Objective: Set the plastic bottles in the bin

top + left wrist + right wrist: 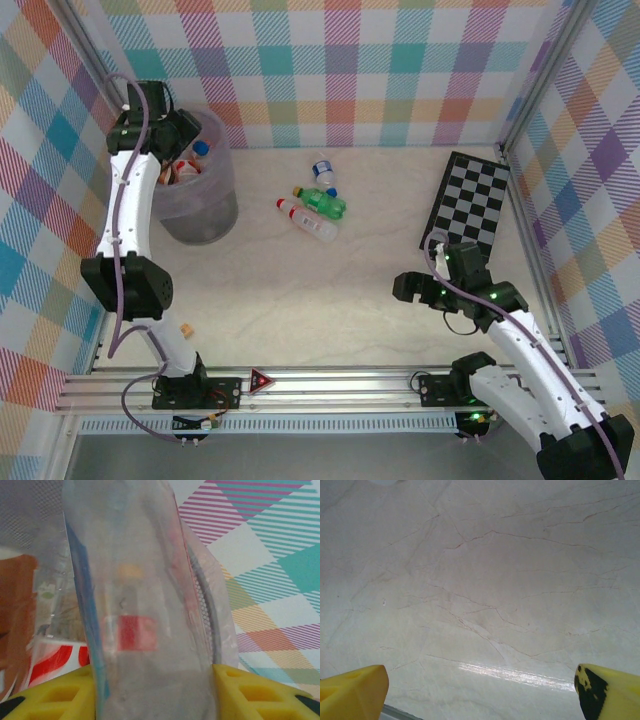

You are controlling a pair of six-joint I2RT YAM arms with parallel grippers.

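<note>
Pale marbled surface (330,300) | L hand (155,690) clamped on clear bottle (140,580) above bin (205,215), far-left corner, prob. to drop it | R hand (480,690) apart, idle | 3 bottles (325,204) waiting mid-surface

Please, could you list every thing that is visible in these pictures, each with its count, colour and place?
bin: one, translucent grey, far left of the table
bottles in the bin: several, exact count unclear, one blue cap on top
held bottle: one, clear, between the left fingers above the bin
blue-capped bottle: one, clear, far middle of the table
green bottle: one, lying mid-table
red-white labelled bottle: one, lying right beside the green bottle
checkerboard: one, black-white, far right
tan block: one, small, near left
red triangle: one, on the front rail
table: one, pale marble
left gripper: yellow, shut on the held bottle
right gripper: yellow, open, over bare table
</note>
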